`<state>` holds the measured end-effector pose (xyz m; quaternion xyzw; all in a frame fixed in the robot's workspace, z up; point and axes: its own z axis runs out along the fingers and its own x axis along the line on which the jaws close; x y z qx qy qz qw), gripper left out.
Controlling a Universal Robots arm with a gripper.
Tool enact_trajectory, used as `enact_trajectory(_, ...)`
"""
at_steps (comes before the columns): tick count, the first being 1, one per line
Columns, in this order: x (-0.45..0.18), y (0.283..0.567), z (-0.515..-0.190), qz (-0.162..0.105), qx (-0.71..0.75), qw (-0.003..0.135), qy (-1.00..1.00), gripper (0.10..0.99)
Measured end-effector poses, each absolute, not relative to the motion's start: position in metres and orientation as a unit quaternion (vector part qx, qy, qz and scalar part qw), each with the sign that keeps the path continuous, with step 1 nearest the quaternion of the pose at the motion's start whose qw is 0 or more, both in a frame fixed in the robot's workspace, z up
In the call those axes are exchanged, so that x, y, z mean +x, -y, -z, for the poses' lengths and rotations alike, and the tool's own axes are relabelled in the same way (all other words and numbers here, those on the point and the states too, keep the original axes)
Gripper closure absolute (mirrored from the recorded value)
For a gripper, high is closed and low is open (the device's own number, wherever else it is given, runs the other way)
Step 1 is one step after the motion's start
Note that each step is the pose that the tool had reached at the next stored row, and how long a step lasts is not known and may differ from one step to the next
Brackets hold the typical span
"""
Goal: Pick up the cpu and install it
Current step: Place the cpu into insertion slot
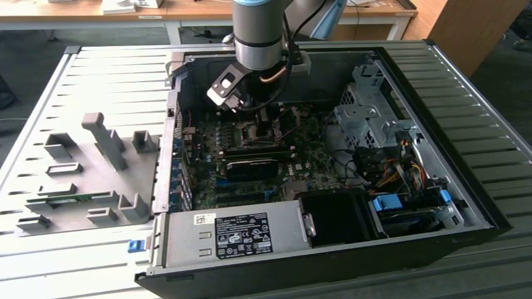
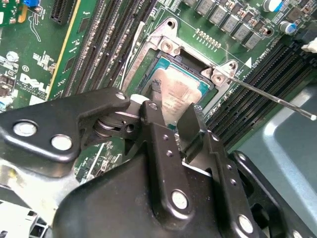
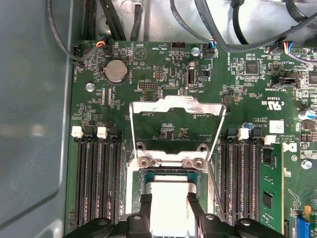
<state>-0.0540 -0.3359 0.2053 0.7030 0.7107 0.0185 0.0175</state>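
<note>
The cpu (image 2: 181, 91), a flat square chip with a silver-grey top, lies in the open motherboard socket (image 2: 163, 64), level with its frame. My gripper (image 2: 173, 119) is right over it, one black finger (image 2: 157, 116) on each side, shut against its edges. In the first wrist view the cpu (image 3: 168, 203) fills the gap between the two fingers (image 3: 145, 204) of the gripper (image 3: 168, 208). In the exterior view the gripper (image 1: 249, 111) reaches down inside the computer case onto the motherboard (image 1: 249, 156); the chip is hidden there.
The socket's metal load plate (image 3: 176, 106) stands flipped open, and its thin lever rod (image 2: 267, 96) sticks out sideways. Memory slots (image 3: 99, 173) flank the socket. Grey fixture blocks (image 1: 83, 174) sit at the exterior view's left of the case (image 1: 465, 156). Cables (image 1: 365, 165) and a drive cage (image 1: 374, 112) fill its right.
</note>
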Motion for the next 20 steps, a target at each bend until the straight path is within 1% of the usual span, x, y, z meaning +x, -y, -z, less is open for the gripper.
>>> enact_trajectory(3,-0.054,0.336,-0.209,-0.018,0.703,0.017,-0.711,0.694)
enact_trajectory(6,-0.054,0.336,-0.21,-0.017,0.703,0.015,-0.711,0.878)
enact_trajectory(7,-0.053,0.336,-0.211,-0.016,0.703,0.015,-0.711,0.878)
enact_trajectory(9,-0.053,0.336,-0.212,-0.015,0.703,0.014,-0.711,0.98)
enact_trajectory(20,-0.053,0.336,-0.218,-0.014,0.703,0.013,-0.711,0.98)
